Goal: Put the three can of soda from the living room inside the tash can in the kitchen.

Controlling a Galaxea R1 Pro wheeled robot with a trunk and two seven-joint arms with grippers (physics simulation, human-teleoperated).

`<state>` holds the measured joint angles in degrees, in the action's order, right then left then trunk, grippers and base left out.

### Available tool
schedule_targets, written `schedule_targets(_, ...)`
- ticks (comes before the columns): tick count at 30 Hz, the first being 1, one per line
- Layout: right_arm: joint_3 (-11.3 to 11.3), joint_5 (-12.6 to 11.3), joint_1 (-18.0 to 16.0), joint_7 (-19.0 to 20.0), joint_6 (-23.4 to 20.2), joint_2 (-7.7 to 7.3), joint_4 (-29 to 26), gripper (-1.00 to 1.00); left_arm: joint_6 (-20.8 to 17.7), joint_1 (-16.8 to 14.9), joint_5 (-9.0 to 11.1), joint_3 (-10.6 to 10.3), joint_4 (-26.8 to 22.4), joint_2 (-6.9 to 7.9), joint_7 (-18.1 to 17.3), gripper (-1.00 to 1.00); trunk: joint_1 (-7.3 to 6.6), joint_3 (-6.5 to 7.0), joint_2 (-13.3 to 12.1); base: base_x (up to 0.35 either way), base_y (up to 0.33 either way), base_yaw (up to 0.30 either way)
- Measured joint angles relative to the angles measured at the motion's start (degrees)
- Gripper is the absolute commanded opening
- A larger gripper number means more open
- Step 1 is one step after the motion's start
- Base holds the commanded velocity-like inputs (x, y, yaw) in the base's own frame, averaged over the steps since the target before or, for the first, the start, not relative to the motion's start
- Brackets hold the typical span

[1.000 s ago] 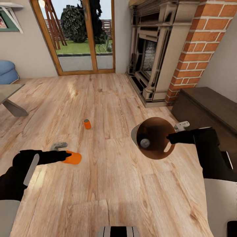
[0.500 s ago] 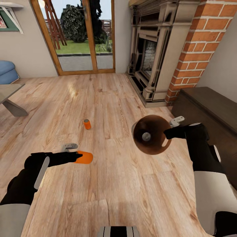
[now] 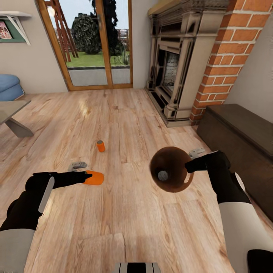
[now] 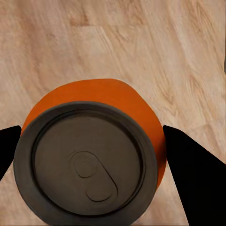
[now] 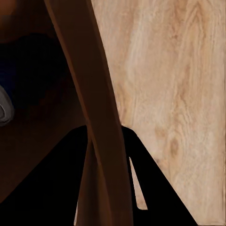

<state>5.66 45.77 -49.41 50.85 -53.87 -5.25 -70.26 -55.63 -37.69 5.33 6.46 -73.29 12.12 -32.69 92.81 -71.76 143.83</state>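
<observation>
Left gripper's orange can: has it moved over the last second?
Yes. Held by the left gripper, the orange can has shifted right, nearer the standing can.

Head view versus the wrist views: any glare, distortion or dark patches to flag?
Head view: wide-angle bowing of the fireplace, pale glare on the floor near the glass doors. Right wrist view: trash can interior nearly black. Left wrist view: can's lid in shade, dark patch on its orange side by the right finger.

home living room | brick fireplace [image 3: 178,72] | glass doors [image 3: 94,41] | sofa [image 3: 8,86]
</observation>
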Motion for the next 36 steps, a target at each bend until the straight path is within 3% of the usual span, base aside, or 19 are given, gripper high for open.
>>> schedule_targets(6, -2.0, 2.2, 2.0, 2.2, -1.7, -2.03, 0.8, -1.00, -1.8, -1.9, 1.7, 0.4, 0.2, 1.99, 2.0, -1.00, -0.15, 1.33, -0.1, 0.000, 0.000, 0.000)
schedule_targets(7, -7.9, -2.0, 1.9, 3.1, -4.8, -5.85, 0.8, -1.00, -4.4, -2.4, 5.6, 0.4, 0.2, 5.60, 7.2, -1.00, -0.19, 1.56, -0.1, 0.000, 0.000, 0.000)
schedule_targets(8, -12.4, 0.0, 2.0, 5.1, -6.1, -5.94, 1.2, -1.00, -4.0, -2.5, 2.4, 0.4, 0.3, 7.71, 7.7, -1.00, -0.21, 1.78, -0.1, 0.000, 0.000, 0.000)
schedule_targets(9, -12.6, -3.1, 1.8, 5.2, -5.7, -5.84, 4.6, -1.00, -4.4, -2.7, 5.1, 0.4, 0.2, 7.70, 7.6, -1.00, -0.23, 2.00, -0.1, 0.000, 0.000, 0.000)
schedule_targets(11, -12.8, -11.4, 1.5, 5.4, -6.1, -5.86, 9.8, -1.00, -4.4, -2.9, 4.6, 0.4, 0.3, 7.89, 7.7, -1.00, -0.28, 2.44, -0.1, 0.000, 0.000, 0.000)
schedule_targets(12, -12.8, -12.8, 1.3, 5.5, -6.1, -5.86, 10.3, -1.00, -4.4, -3.2, 4.8, 0.3, 0.3, 7.98, 7.7, -1.00, -0.31, 2.66, -0.2, 0.000, 0.000, 0.000)
schedule_targets(15, -12.8, -8.0, 0.3, 4.6, -4.7, -5.94, 4.2, -1.00, -4.4, -4.1, 4.9, 0.3, 0.5, 8.17, 7.2, -1.00, -0.40, 3.34, -0.2, 0.000, 0.000, 0.000)
schedule_targets(17, -12.8, -8.7, -0.6, 6.6, -5.5, -5.93, 5.7, -1.00, -4.4, -4.5, 4.9, 0.3, 1.5, 8.35, 5.6, -1.00, -0.43, 3.77, -0.2, 0.000, 0.000, 0.000)
schedule_targets(19, -12.8, -11.0, -1.7, 8.9, -6.1, -5.90, 7.2, -1.00, -4.4, -5.3, 4.9, 0.3, 3.6, 8.54, 2.7, -1.00, -0.49, 4.22, -0.3, 0.000, 0.000, 0.000)
schedule_targets(22, -12.8, -9.5, -3.2, 10.7, -5.7, -5.93, 9.4, -1.00, -4.4, -7.7, 5.0, -0.5, 7.6, 9.20, -3.1, -1.00, -0.57, 4.88, -0.3, 0.000, 0.000, 0.000)
schedule_targets(24, -12.8, -9.0, -4.2, 11.3, -5.4, -5.92, 11.4, -1.00, -4.4, -9.0, 5.1, -3.0, 9.2, 9.71, -8.5, -1.00, -0.62, 5.32, -0.3, 0.000, 0.000, 0.000)
schedule_targets(28, -12.9, -9.9, -6.2, 11.8, -5.9, -5.61, 15.5, -1.00, -4.4, -9.8, 4.9, -6.7, 9.5, 10.46, -15.4, -1.00, -0.72, 6.21, -0.4, 0.000, 0.000, 0.000)
schedule_targets(36, -13.0, -9.2, -9.9, 11.9, -5.6, -4.06, 25.2, -1.00, -4.4, -10.0, 4.6, -8.0, 6.1, 12.53, -22.6, -1.00, -0.93, 7.98, -0.5, 0.000, 0.000, 0.000)
